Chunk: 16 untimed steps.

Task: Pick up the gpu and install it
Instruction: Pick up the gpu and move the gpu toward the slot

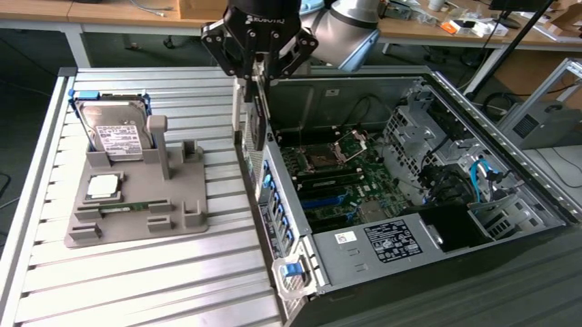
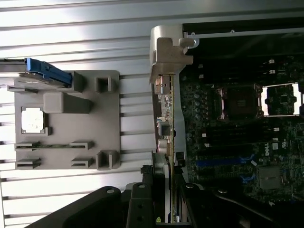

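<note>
Black gripper [image 1: 258,80] points straight down, clamped on the upright gpu [image 1: 258,126] over the open computer case [image 1: 314,102]; grey fixture [image 1: 173,204] alongside

Exterior view: high, set back, looking down; tray [image 1: 136,228] at frame left, open computer case [image 1: 364,262] right. Wrist view: close, straight down along the gripper [image 2: 166,190]. Both share tray and motherboard [image 1: 341,187].

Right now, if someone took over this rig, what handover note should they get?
The gripper is shut on the gpu, which hangs upright below it.
The gpu is at the rear wall of the open computer case, off the grey holder.
Done: pickup.
Left: it is not yet seated on the motherboard.
The hard drive stands in the holder.
</note>
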{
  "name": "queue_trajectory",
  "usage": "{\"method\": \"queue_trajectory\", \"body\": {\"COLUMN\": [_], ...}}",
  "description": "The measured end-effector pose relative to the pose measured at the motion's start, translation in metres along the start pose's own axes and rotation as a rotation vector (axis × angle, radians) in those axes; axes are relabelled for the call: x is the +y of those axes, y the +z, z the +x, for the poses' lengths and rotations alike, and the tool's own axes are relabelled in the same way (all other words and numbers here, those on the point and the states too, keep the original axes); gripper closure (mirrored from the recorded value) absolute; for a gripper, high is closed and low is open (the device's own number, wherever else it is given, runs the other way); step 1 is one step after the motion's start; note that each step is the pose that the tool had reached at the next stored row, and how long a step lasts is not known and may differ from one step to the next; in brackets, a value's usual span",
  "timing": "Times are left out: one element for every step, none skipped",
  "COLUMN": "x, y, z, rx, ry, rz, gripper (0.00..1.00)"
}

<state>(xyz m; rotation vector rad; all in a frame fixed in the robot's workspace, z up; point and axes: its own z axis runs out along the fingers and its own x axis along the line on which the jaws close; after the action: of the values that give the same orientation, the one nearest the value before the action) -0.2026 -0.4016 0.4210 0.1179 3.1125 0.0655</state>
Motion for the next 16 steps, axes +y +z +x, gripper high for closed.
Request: {"method": "queue_trajectory", "body": {"x": [0.0,0.0,0.0,0.0,0.0,0.0,0.0,0.0,0.0,0.0001,0.0002,0.0002,0.0003,0.0004,0.0005,0.0006], "y": [0.0001,0.0002,0.0002,0.0004,0.0004,0.0005,0.0005,0.0006,0.0006,0.0007,0.0007,0.0008,0.0008,0.0009,0.001,0.001], "z": [-0.001,-0.003,-0.004,-0.005,-0.006,-0.007,-0.007,-0.008,-0.009,-0.009,-0.01,-0.011,-0.012,-0.013,-0.014,-0.016], "rx": [0.0,0.0,0.0,-0.0001,-0.0001,-0.0001,-0.0001,-0.0002,-0.0002,-0.0001,-0.0002,-0.0002,-0.0002,-0.0002,-0.0003,-0.0002], "ry": [0.0,0.0,0.0,0.0,0.0,0.0,0.0,0.0,0.0,0.0,0.0,0.0,0.0,0.0,0.0,0.0], "rz": [0.0004,0.0007,0.001,0.0011,0.0014,0.0016,0.0019,0.0021,0.0025,0.003,0.0032,0.0035,0.0037,0.004,0.0042,0.0044], "gripper": [0.73,0.73,0.73,0.73,0.73,0.73,0.73,0.73,0.73,0.73,0.73,0.73,0.73,0.73,0.73,0.73]}}
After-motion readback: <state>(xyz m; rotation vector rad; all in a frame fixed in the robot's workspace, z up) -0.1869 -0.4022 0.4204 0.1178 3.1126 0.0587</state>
